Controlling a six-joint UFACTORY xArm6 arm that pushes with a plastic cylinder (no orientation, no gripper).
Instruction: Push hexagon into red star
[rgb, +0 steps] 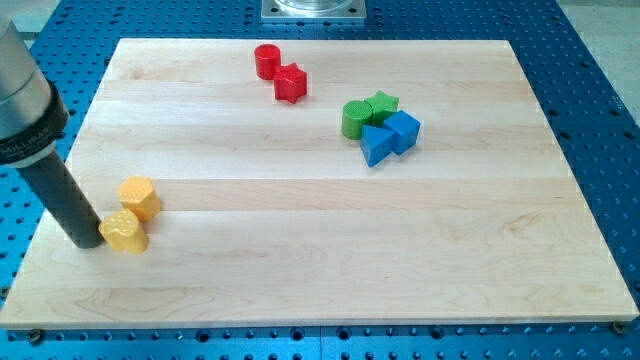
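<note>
The yellow hexagon block (139, 197) sits near the board's left edge. A second yellow block (124, 232), heart-like in shape, lies just below it and touches it. The red star (290, 83) lies far off near the view's top centre, with a red cylinder (266, 61) against its upper left. My tip (89, 241) rests on the board at the view's lower left, against the left side of the heart-like yellow block and below-left of the hexagon. The rod slants up to the view's left edge.
A cluster right of centre holds a green cylinder (355, 119), a green star (382, 104), a blue cube (403, 131) and a blue triangle (375, 146). The wooden board (330, 250) lies on a blue perforated table; its left edge is close to my tip.
</note>
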